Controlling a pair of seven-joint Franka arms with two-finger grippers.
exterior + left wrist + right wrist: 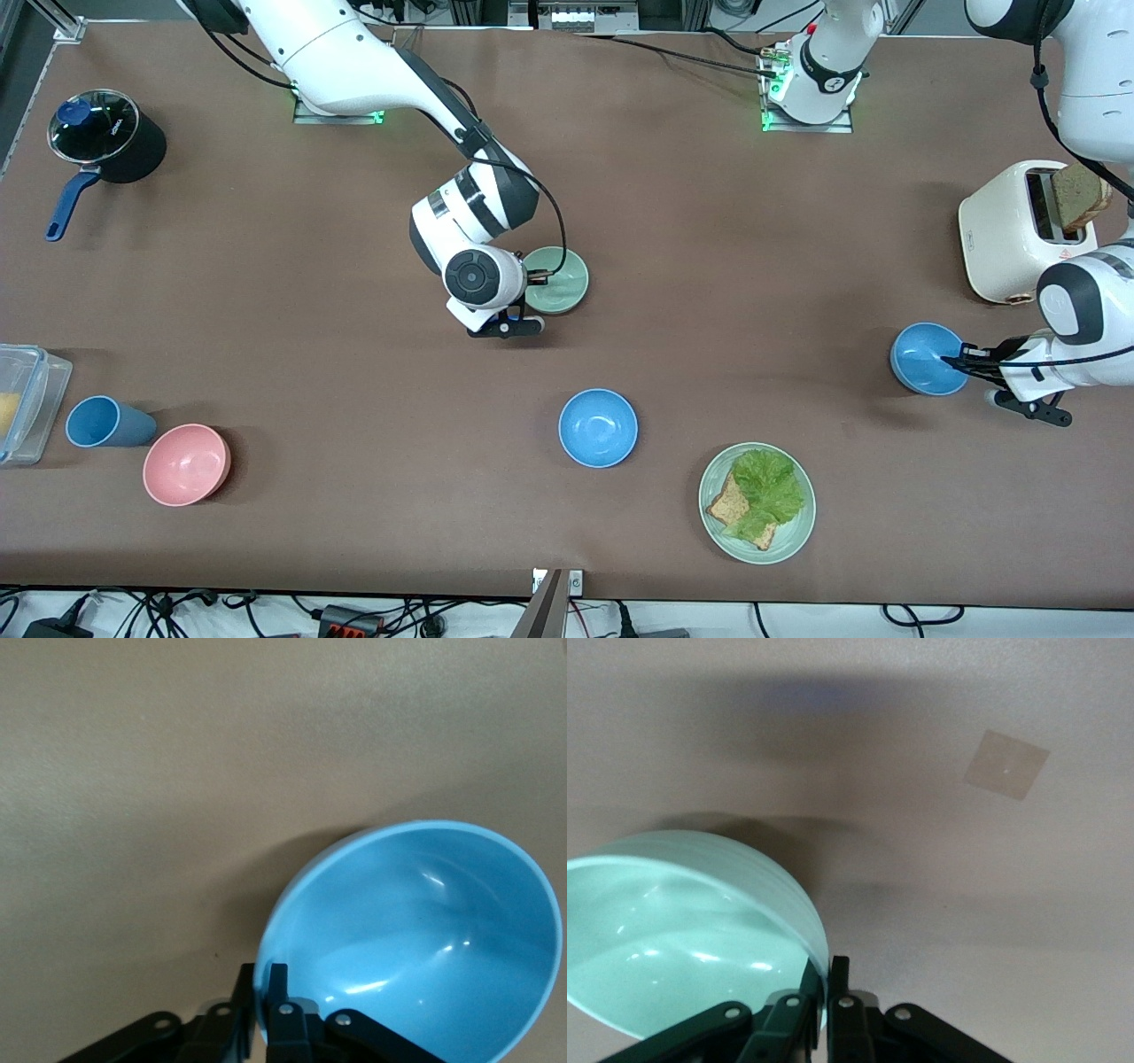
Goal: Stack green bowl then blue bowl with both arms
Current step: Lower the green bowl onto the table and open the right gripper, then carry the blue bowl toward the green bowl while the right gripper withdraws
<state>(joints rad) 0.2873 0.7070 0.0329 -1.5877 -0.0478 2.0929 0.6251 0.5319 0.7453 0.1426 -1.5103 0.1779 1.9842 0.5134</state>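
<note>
toast plate [714, 523] sits nearest; left gripper [957, 361] pinches blue bowl [921, 354], right gripper [534, 279] pinches green bowl [563, 283]

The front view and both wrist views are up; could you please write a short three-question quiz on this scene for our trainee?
1. True or false: the right gripper is shut on the rim of the green bowl.
2. Which does the left gripper hold? A. the blue bowl near the toaster B. the second blue bowl beside the plate C. the blue cup
3. Fill in: the bowl beside the blue cup is ____.

Key:
1. True; its jaws pinch the rim, one inside, one outside.
2. A.
3. The pink bowl.
</note>
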